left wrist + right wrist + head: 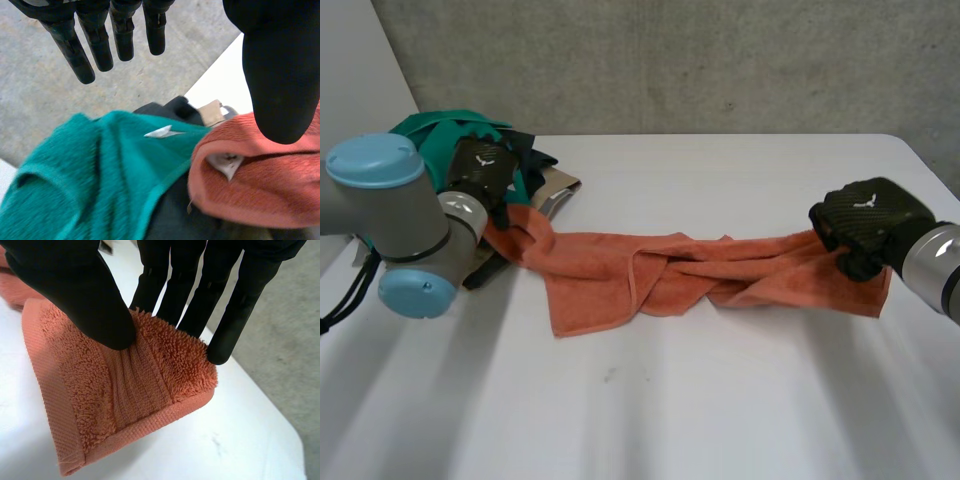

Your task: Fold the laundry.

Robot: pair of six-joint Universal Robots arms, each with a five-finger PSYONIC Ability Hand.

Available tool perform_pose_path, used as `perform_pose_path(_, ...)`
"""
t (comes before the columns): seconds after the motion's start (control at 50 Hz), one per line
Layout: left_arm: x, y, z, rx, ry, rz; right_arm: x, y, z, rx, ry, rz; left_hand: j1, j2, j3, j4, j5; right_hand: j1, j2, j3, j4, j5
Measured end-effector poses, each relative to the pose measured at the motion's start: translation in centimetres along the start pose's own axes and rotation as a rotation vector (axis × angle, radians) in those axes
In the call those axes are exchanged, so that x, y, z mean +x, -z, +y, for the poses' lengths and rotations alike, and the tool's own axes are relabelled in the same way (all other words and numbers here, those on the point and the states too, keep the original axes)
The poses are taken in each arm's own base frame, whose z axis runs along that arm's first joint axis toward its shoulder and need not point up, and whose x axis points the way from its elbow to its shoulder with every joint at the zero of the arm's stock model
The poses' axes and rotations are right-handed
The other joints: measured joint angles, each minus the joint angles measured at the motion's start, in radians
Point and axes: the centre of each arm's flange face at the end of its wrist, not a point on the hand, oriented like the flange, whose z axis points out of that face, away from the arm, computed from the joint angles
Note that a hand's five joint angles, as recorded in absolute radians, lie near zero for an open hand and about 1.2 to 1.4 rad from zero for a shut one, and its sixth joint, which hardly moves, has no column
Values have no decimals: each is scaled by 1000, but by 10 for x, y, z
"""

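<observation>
orange towel [650,275] lies twisted across the table [720,420], long axis hand to hand; right hand [865,225] pinches its right corner, left hand [480,170] hangs unclenched, holding nothing, over the left end at the laundry pile [450,128]

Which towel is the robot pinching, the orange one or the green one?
The orange towel: the right hand pinches its corner. The green towel just lies bunched up.

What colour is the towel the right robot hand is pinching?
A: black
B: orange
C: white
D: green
B: the right robot hand pinches one end of the orange towel between its thumb and fingers, while the green towel lies at that towel's other end.
</observation>
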Motion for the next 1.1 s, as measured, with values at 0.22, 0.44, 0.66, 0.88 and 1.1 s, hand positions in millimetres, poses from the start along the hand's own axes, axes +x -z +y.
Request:
perform_pose_path(0.22,37,92,-39,25,0,147,-11,-10,10,-27,-12,-32,64,52,49,62,71,0,0,5,2,0)
perform_pose_path(0.44,107,126,-49,68,187,326,-17,-3,9,-10,3,-43,61,52,50,63,71,0,0,5,2,0)
perform_pose_path(0.66,151,63,-44,83,401,333,-26,11,4,17,26,-53,104,92,92,102,113,0,0,5,2,0)
perform_pose_path(0.88,180,34,-11,-24,381,352,-29,9,5,30,33,-51,526,471,472,482,482,0,0,5,2,0)
perform_pose_path(1.1,130,40,-62,36,395,242,-9,5,-12,89,91,25,809,917,911,931,850,0,0,5,2,0)
